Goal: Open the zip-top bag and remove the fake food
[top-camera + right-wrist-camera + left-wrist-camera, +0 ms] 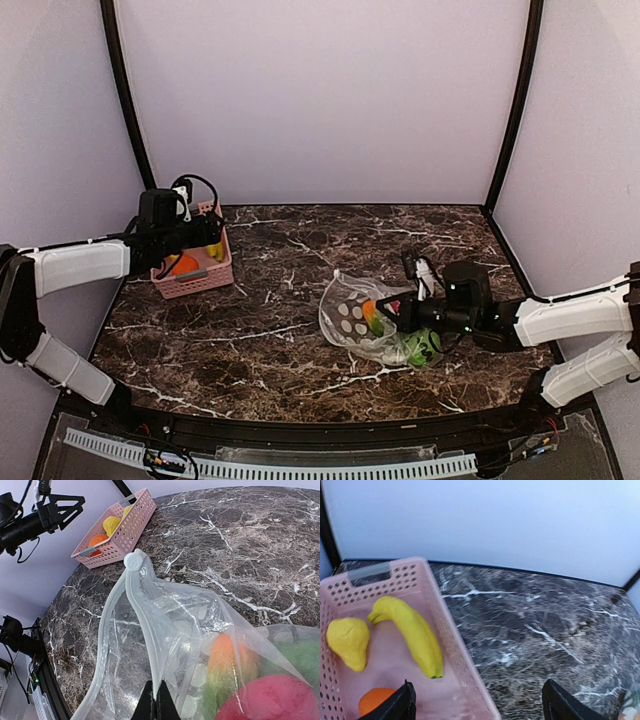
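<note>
Right gripper (156,704): jaws fully closed, pinching a fold of film on the zip-top bag (150,625) beside its white zip strip. Left gripper (480,705): fingers spread wide, holding nothing, poised above the pink basket (457,650).

The bag lies on the table (545,630) well to the right of the basket and nearer the front edge. It contains fake food (227,655): an orange piece, a pink-red ball and green items. The basket holds a banana (415,635) and two other pieces.

Recommended procedure:
- Hold the right pinch steady and raised, so the mouth stays open toward the basket.
- Lift the left gripper above the basket rim before traversing.
- Nothing stands between basket and bag; route through that space.
- The basket sits at the table's left rear, close to the walls; avoid swinging outward there.
</note>
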Robot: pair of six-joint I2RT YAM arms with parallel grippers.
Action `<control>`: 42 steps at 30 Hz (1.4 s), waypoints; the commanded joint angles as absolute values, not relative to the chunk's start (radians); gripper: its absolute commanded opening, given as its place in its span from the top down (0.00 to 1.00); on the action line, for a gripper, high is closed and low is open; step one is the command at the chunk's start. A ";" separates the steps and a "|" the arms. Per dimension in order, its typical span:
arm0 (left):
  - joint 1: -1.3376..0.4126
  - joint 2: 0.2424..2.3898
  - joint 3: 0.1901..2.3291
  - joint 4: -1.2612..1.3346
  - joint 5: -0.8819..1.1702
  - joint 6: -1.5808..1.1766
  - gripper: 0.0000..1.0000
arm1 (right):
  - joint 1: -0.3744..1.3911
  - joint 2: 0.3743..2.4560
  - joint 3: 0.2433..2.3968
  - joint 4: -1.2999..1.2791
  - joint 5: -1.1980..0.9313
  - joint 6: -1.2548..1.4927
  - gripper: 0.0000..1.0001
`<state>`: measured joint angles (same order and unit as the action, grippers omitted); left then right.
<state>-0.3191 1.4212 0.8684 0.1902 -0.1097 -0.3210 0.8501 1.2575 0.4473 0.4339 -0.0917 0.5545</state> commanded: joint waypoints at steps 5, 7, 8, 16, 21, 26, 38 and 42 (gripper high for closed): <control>-0.570 1.286 0.673 0.521 0.149 -0.104 0.19 | 0.867 1.236 0.503 0.427 -0.113 0.533 1.00; -0.641 1.307 0.667 0.539 0.185 -0.039 0.21 | 0.872 1.228 0.515 0.417 -0.115 0.529 1.00; -0.665 1.328 0.671 0.545 0.206 0.002 0.21 | 0.874 1.223 0.519 0.412 -0.114 0.528 1.00; -0.849 1.519 0.759 0.608 0.344 0.177 0.31 | 0.885 1.188 0.554 0.373 -0.117 0.511 1.00; -0.924 1.648 0.849 0.645 0.358 0.231 0.41 | 0.894 1.180 0.573 0.358 -0.130 0.508 1.00; -0.966 1.722 0.900 0.663 0.364 0.283 0.46 | 0.914 1.173 0.601 0.350 -0.152 0.505 1.00; -0.973 1.863 0.888 0.802 0.351 0.254 0.47 | 0.893 1.073 0.548 0.270 -0.097 0.497 0.61; -0.973 1.880 0.887 0.823 0.346 0.244 0.46 | 0.822 0.961 0.511 0.165 -0.076 0.511 0.38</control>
